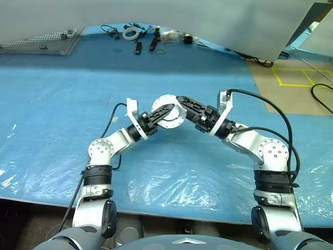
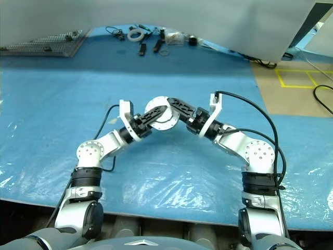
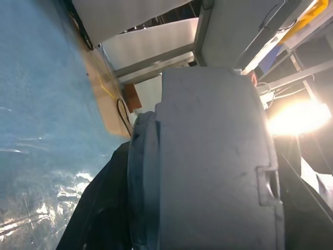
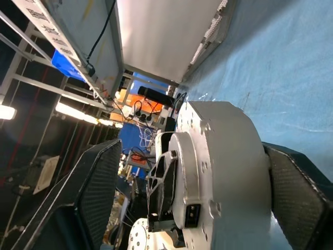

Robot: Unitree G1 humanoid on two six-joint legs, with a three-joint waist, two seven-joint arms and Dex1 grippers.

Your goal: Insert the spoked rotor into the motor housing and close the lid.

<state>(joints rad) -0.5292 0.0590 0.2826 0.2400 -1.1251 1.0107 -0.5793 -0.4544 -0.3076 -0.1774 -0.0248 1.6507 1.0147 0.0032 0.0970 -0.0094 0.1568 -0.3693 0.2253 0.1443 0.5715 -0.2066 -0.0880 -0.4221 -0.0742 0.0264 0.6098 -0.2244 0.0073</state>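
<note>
The wide blue plastic-covered bench [image 1: 62,104] fills most of the head views, and both arms meet above its middle, in the centre of the frame. Between them hangs the round silver metal motor housing [image 1: 169,111], lifted clear of the bench with its flat face turned up and toward the camera and its axis tilted, so the disc stands nearly on edge.

The left gripper [image 1: 162,112] comes in from the lower left; one black finger lies across the near face of the disc and the other appears to be behind it, so I judge this one has the housing pinched by its faces. In the left wrist view the grey body sits right up against the camera, between dark fingers [image 3: 99,208].

The right gripper [image 1: 183,105] reaches in from the right, and in its wrist view its textured fingers [image 4: 96,182] stand wide, one well off the housing, the other just past its far side. They look spread with nothing clamped.

So the housing lies straight between the right fingers. Whether the rotor or lid is already fitted, I cannot tell.

At the upper centre of the frame, a scatter of small parts [image 1: 140,36] lies far off.
</note>
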